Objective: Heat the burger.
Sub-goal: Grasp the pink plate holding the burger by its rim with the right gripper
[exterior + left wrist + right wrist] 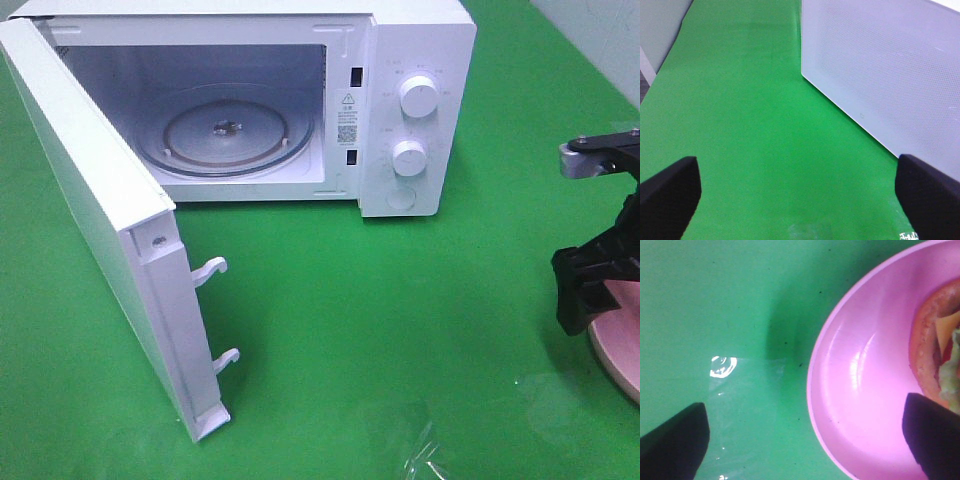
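Right gripper (800, 440) hangs wide open straddling the plate (855, 390) rim with the burger (935, 340) sitting on that plate, so we'd pinch the rim squarely and keep it level going into the open microwave (420, 100).

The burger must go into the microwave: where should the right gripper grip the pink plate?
Probably the upturned rim of the pink plate on its bare side, from above, one finger inside, one outside; the burger sits away from there, leaving room.
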Motion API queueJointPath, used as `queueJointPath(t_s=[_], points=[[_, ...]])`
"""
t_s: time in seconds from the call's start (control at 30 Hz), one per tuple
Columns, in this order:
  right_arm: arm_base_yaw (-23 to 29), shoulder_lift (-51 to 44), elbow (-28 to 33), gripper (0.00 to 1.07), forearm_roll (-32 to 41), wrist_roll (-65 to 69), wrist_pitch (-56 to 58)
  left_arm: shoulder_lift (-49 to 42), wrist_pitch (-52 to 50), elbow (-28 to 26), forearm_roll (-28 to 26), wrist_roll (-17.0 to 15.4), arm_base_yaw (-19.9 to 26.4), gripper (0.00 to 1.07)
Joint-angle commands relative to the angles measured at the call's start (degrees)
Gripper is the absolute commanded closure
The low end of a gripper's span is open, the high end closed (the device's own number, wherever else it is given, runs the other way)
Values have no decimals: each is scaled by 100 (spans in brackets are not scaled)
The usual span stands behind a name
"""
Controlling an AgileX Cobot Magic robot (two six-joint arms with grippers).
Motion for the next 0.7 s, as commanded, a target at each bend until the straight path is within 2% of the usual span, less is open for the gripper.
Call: queueJointPath(t_s=[0.03,0.7], points=[[-229,143,-17,11,-40,-218,23,-109,-86,6,-40,6,6,9],[-309,1329,-11,13,-160,-143,-894,-109,-86,6,-40,6,6,9]])
